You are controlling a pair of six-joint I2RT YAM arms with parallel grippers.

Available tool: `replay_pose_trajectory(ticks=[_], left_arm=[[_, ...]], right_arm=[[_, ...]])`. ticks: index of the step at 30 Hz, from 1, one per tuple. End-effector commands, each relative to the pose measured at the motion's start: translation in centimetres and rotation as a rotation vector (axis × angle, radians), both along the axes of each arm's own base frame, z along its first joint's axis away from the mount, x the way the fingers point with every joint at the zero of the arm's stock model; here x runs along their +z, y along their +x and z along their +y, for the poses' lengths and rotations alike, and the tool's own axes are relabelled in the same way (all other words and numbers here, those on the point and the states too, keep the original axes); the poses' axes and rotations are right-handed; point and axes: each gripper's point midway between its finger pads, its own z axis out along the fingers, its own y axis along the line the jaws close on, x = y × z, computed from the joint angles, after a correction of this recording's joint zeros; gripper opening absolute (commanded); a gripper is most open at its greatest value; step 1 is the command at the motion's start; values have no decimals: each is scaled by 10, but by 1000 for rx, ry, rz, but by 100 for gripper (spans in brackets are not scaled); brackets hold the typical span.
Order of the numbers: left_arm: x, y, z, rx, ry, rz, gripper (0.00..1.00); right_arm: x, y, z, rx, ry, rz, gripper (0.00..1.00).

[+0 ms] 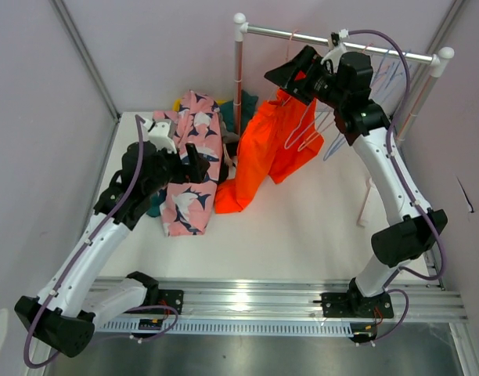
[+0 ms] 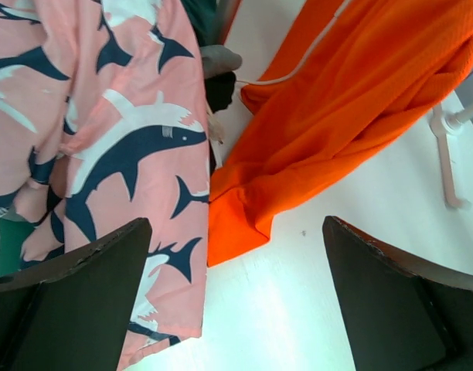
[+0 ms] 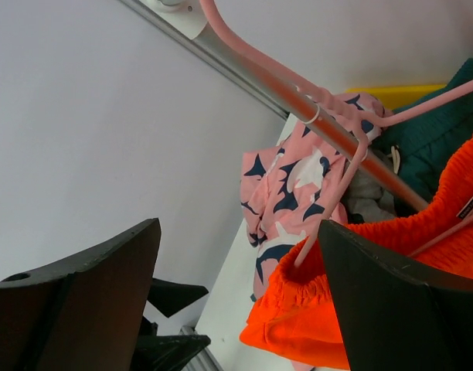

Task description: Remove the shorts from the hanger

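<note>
The orange shorts [image 1: 264, 149] hang by their waistband from a pink hanger [image 3: 335, 189] on the metal rail [image 1: 294, 34] of the rack at the back right. Their lower end trails down onto the white table [image 1: 302, 227]. The right gripper [image 3: 238, 228] is raised beside the rail, at the waistband. Its fingers are spread wide, with the hanger wire and the gathered orange waistband just beside one finger, and nothing is pinched between them.

To the left, the pink shark-print shorts [image 1: 194, 168] lie flat on the table, their edge touching the orange fabric. Grey shorts [image 3: 368, 197] and dark teal shorts [image 3: 445, 124] are heaped behind them, near the rack's post. The left gripper [image 2: 236, 232] hovers high over the pink pair – fingers fully apart, holding nothing.
</note>
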Motion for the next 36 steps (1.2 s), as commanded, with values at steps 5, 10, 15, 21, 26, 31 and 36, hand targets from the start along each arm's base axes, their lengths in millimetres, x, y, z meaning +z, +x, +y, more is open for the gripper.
replay_pose_trajectory(ticks=[5, 10, 15, 21, 26, 31, 36], left_arm=[[17, -11, -14, -87, -75, -61, 99], [19, -15, -14, -102, -72, -73, 99], [15, -16, -13, -104, -63, -76, 99], [9, -17, -16, -116, -78, -69, 99], [1, -17, -18, -121, -77, -57, 99], [-5, -17, -17, -119, -70, -47, 99], [-6, -15, -17, -116, -65, -46, 99]], right_arm=[[-5, 17, 12, -26, -21, -31, 88], [-17, 22, 10, -82, -76, -15, 87], [-22, 25, 2, -140, -117, -17, 83], [-24, 33, 10, -154, -110, -29, 75], [-24, 41, 22, -163, -92, -44, 56], [-22, 44, 28, -186, -79, -55, 41], [-13, 36, 26, -205, -77, -64, 0]])
